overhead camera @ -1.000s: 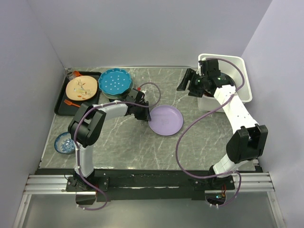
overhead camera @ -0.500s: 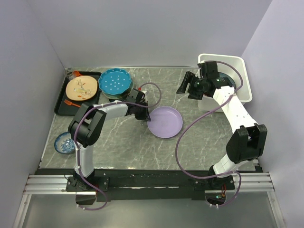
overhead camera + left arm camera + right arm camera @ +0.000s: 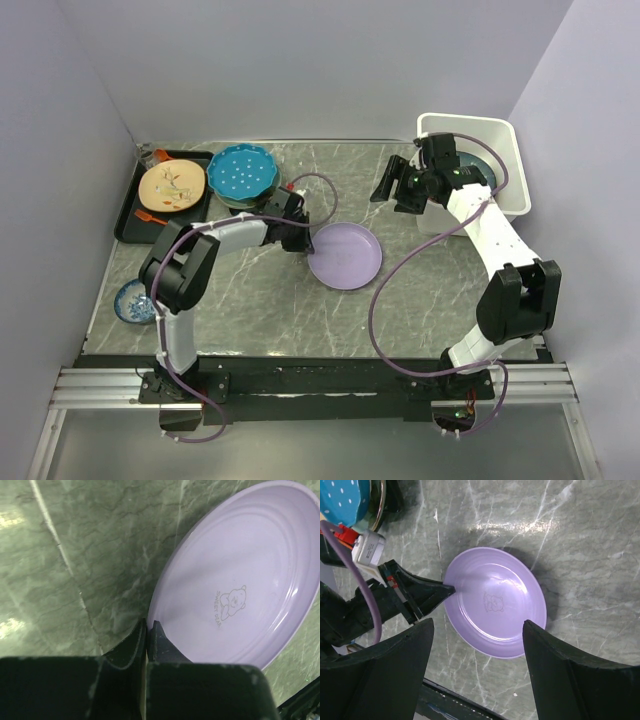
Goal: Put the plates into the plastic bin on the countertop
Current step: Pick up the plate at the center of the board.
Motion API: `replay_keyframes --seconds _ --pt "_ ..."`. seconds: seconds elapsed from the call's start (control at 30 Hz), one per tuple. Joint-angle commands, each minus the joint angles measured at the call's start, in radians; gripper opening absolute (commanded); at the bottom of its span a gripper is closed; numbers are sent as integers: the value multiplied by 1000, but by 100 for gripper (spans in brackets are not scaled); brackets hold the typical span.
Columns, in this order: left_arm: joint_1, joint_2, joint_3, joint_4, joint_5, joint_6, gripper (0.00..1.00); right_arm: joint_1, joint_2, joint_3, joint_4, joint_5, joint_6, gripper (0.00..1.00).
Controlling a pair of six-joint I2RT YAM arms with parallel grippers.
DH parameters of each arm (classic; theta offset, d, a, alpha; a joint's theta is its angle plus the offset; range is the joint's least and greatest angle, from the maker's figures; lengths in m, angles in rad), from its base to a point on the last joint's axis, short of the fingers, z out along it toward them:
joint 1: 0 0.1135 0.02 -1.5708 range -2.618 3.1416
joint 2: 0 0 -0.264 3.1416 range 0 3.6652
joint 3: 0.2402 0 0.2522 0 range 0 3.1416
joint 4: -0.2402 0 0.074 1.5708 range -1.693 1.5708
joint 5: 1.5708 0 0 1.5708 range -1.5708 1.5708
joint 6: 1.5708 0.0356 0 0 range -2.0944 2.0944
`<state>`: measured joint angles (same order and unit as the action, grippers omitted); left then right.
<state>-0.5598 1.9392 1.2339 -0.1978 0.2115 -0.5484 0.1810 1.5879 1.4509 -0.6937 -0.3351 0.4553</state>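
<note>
The left gripper (image 3: 148, 626) is clamped on the rim of the lavender plate (image 3: 345, 255), at the edge farthest from the plastic bin (image 3: 505, 135). The plate sits on the countertop (image 3: 250, 300) to the left of the bin, well apart from it. The right gripper (image 3: 477, 624) hangs over the countertop just beside the bin's left wall with its jaws spread wide and nothing between them, and the teal plate (image 3: 240, 172) lies farther left of the bin than the lavender plate.

Pale lavender plate (image 3: 345, 256) with bear print, teal plate (image 3: 240, 172) with white dots, pale orange plate (image 3: 172, 185), black tray (image 3: 127, 228), white bin (image 3: 470, 120), dark grey white-veined table (image 3: 250, 300)
</note>
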Motion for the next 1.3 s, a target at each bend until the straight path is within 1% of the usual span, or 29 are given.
replay_keyframes --seconds 0.0,0.27,0.53,0.83,1.03,1.1,1.13,1.27 --pt "0 -89 -17 57 -32 -27 1 6 -48 -7 40 -13 -4 79" --pt "21 -132 -39 101 46 -62 1 6 -58 -27 48 -16 -3 79" --pt "75 -175 -83 165 147 -110 1 5 -71 -46 48 -24 -7 79" --pt "116 -204 -120 251 253 -151 1 6 -72 -73 66 -73 -3 78" --pt "129 -203 -136 307 318 -183 1 9 -74 -113 94 -111 2 72" --pt "129 -204 -134 311 322 -185 1 12 -69 -124 102 -122 3 70" --pt "129 -206 -132 310 324 -185 1 14 -68 -127 106 -136 3 67" --pt "129 -213 -131 317 335 -188 1 25 -51 -132 111 -148 5 64"
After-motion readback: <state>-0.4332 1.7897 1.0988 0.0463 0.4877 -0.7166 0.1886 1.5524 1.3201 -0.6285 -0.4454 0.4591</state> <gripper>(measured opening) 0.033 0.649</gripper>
